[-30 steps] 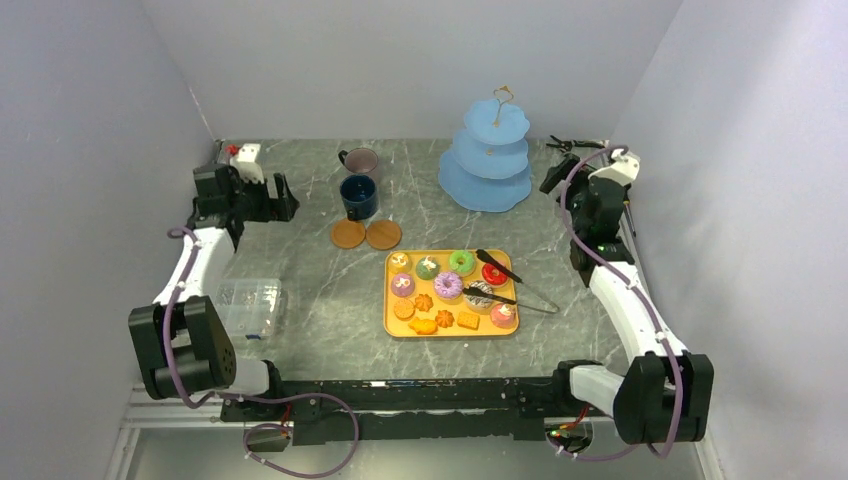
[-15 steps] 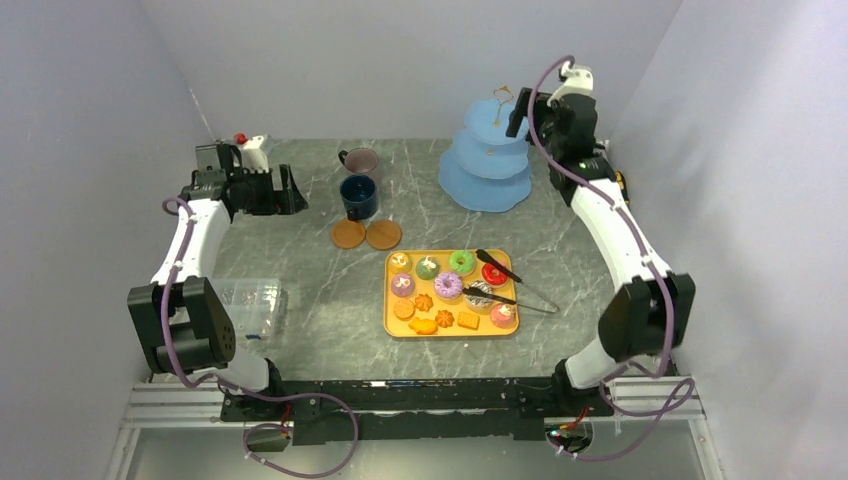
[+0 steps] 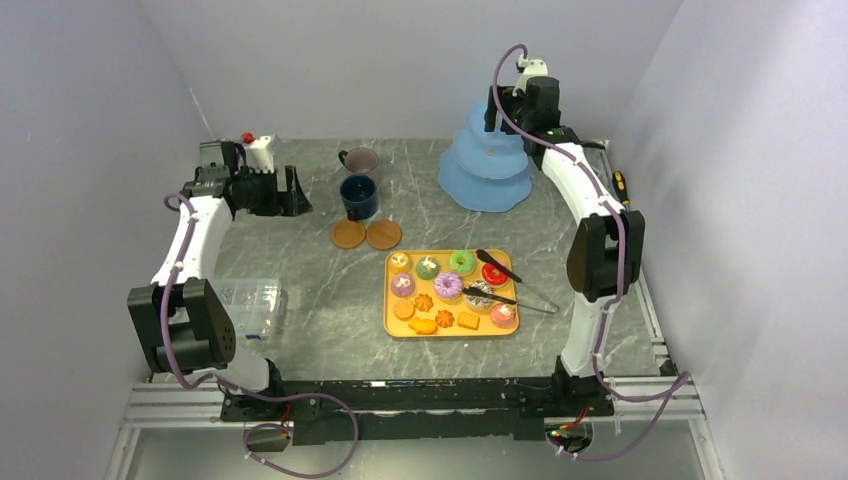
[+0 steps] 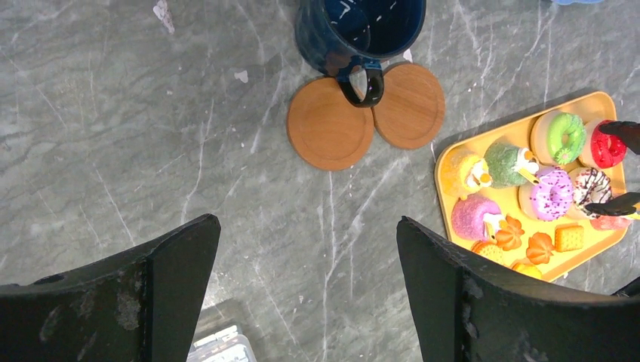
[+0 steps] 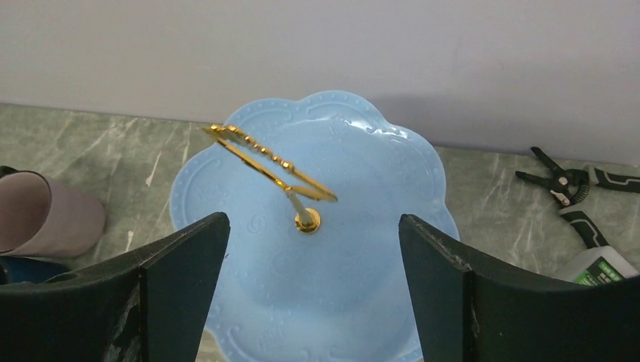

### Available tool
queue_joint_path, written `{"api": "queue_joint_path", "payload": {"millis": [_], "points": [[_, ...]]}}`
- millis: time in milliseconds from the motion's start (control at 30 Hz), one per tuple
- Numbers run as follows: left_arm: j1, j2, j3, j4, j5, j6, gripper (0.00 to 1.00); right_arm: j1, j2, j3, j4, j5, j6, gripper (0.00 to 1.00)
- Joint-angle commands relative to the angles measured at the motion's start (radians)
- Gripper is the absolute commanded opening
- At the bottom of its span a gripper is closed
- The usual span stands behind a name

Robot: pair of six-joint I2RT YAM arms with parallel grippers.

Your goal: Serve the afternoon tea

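The right tool point(image 5: 313, 219) is held wide apart above the stand point(image 5: 362, 173), nothing being gripped. The left tool point(image 4: 306, 221) is spread apart over the table point(image 4: 113, 113), near 2 coasters point(image 4: 330, 124).

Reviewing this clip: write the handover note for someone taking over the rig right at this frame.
Left gripper: open, empty, above the table near the two coasters.
Right gripper: open, empty, over the gold handle of the three-tier stand.
Dark-blue mug and mauve mug stand behind the coasters, not on them. Doughnuts and cupcakes and biscuits lie on the yellow tray, black tongs across it.
Done: nothing served; the stand looks bare.
Left: sweets onto the stand, mugs onto coasters.
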Motion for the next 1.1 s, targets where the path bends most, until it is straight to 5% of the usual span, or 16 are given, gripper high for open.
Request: {"api": "queue_joint_path", "payload": {"millis": [0, 533, 700, 1067], "points": [[-0.007, 0.001, 0.063, -0.015, 0.05, 0.022, 0.94, 0.002, 0.037, 0.1, 0.039, -0.007, -0.011, 0.85], [-0.04, -0.01, 0.066, -0.024, 0.074, 0.051, 0.91, 0.061, 0.098, 0.116, 0.16, 0.083, -0.068, 0.34], [-0.049, -0.018, 0.058, -0.017, 0.072, 0.05, 0.9, 0.072, 0.072, 0.085, 0.164, 0.071, -0.052, 0.11], [-0.095, -0.059, 0.025, -0.017, 0.044, 0.065, 0.9, 0.139, -0.061, -0.085, 0.243, -0.005, -0.036, 0.02]]}}
